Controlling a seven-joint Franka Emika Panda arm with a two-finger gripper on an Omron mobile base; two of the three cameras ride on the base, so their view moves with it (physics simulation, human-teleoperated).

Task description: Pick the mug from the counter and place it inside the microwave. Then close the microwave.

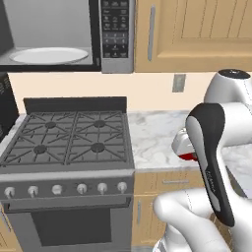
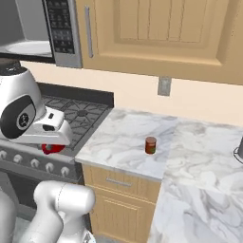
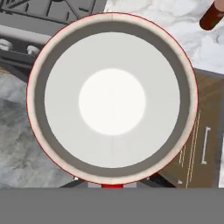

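My gripper (image 1: pixel 186 150) is shut on the red mug (image 1: pixel 187 157), which hangs in the air near the counter's front edge, right of the stove. From the right base view a sliver of the mug (image 2: pixel 53 148) shows under the white hand (image 2: pixel 50 128). In the hand view I look straight down into the mug (image 3: pixel 112 98), with its white inside and thin red rim; the gripper (image 3: pixel 112 184) sits at the rim's bottom edge. The microwave (image 1: pixel 116 34) hangs above the stove, open, with its white plate (image 1: pixel 49 55) bare. The marble counter (image 1: pixel 152 135) lies below.
A black gas stove (image 1: pixel 69 138) with knobs sits under the microwave. A small red-brown can (image 2: pixel 150 145) stands on the counter (image 2: pixel 123 137) to the right. A dark countertop oven (image 1: pixel 7 108) is at the far left. Wooden cabinets (image 2: pixel 156 28) hang above the counter.
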